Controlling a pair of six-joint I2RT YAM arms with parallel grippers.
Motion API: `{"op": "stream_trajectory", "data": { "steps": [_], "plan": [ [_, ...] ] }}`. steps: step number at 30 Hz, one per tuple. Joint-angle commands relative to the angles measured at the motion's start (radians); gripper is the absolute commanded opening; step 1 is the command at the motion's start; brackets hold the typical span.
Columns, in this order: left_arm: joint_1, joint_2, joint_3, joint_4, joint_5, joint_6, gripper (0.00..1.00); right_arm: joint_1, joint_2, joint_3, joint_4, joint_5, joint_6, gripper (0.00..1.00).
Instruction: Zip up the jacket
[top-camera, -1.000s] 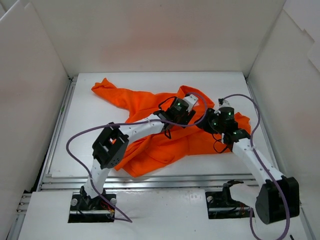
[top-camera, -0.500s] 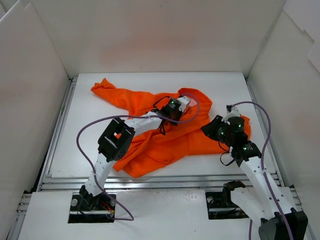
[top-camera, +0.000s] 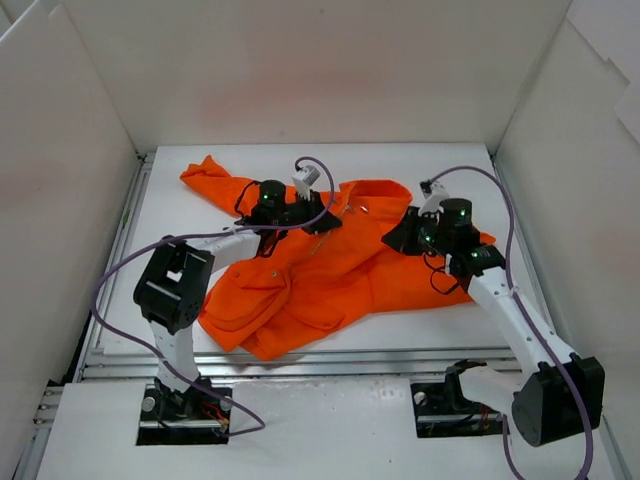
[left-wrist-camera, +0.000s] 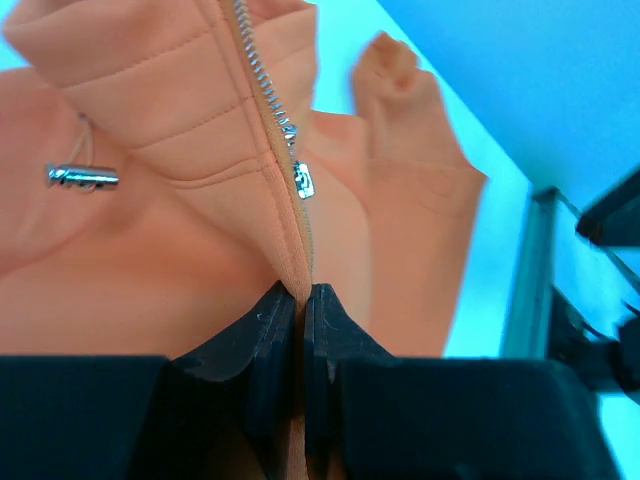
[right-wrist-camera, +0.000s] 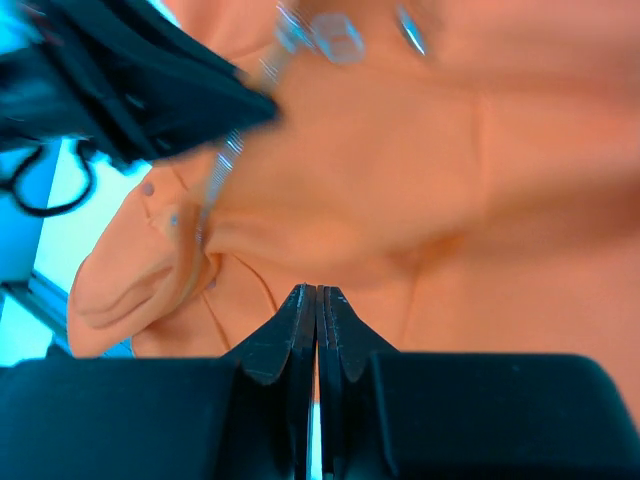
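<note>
Progress pretty much zero tbh: jacket (top-camera: 330, 285) unzipped and crumpled across the middle of the table (top-camera: 450, 165), left gripper (left-wrist-camera: 303, 295) pinched on its zipper (left-wrist-camera: 262, 80) edge, right gripper (right-wrist-camera: 316, 298) closed on nothing obvious, whole zip-up left.

White links (top-camera: 225, 243), black joints (top-camera: 170, 290), purple cables (top-camera: 96, 298); left claw (left-wrist-camera: 300, 300), right claw (right-wrist-camera: 316, 300) black.

Jacket (top-camera: 330, 275) from above: left arm (top-camera: 228, 243) and right arm (top-camera: 505, 305) cover its upper middle — fine detail too small to make out.
Left end effector (left-wrist-camera: 300, 310): jacket edge vanishes between its pressed fingertips.
Right end effector (right-wrist-camera: 316, 305): fingertips together; whether cloth is pinched cannot be told.
Zipper teeth (right-wrist-camera: 228, 152), right wrist view: blurred, smeared.
</note>
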Motion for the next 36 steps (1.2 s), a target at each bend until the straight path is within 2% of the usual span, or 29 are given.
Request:
{"op": "stream_trajectory", "data": {
  "steps": [1,4,6,13,14,17,19,23,30,36],
  "plan": [
    [-0.013,-0.04,0.018,0.215,0.188,-0.095,0.0,0.026,0.061,0.143,0.04,-0.102,-0.134,0.01],
    [-0.013,-0.045,0.012,0.224,0.208,-0.107,0.0,0.04,0.099,0.192,0.062,-0.106,-0.162,0.0],
    [-0.013,-0.046,0.009,0.256,0.234,-0.132,0.0,0.043,0.131,0.229,0.06,-0.096,-0.182,0.1],
    [-0.013,-0.075,-0.017,0.298,0.268,-0.179,0.0,0.074,0.285,0.326,0.001,-0.066,-0.349,0.18],
    [-0.013,-0.075,-0.017,0.295,0.271,-0.181,0.0,0.071,0.297,0.34,0.006,-0.067,-0.363,0.26],
    [-0.013,-0.083,-0.025,0.292,0.276,-0.181,0.0,0.068,0.366,0.411,-0.063,-0.101,-0.447,0.41],
    [-0.013,-0.091,-0.023,0.286,0.283,-0.178,0.0,0.062,0.418,0.441,-0.105,-0.16,-0.487,0.46],
    [-0.013,-0.098,-0.028,0.269,0.292,-0.164,0.0,0.04,0.507,0.484,-0.091,-0.277,-0.513,0.46],
    [-0.013,-0.109,-0.022,0.275,0.325,-0.168,0.0,-0.046,0.55,0.49,-0.046,-0.533,-0.556,0.47],
    [-0.004,-0.124,-0.023,0.272,0.349,-0.162,0.0,-0.056,0.581,0.521,-0.091,-0.607,-0.618,0.52]
  ]
}}
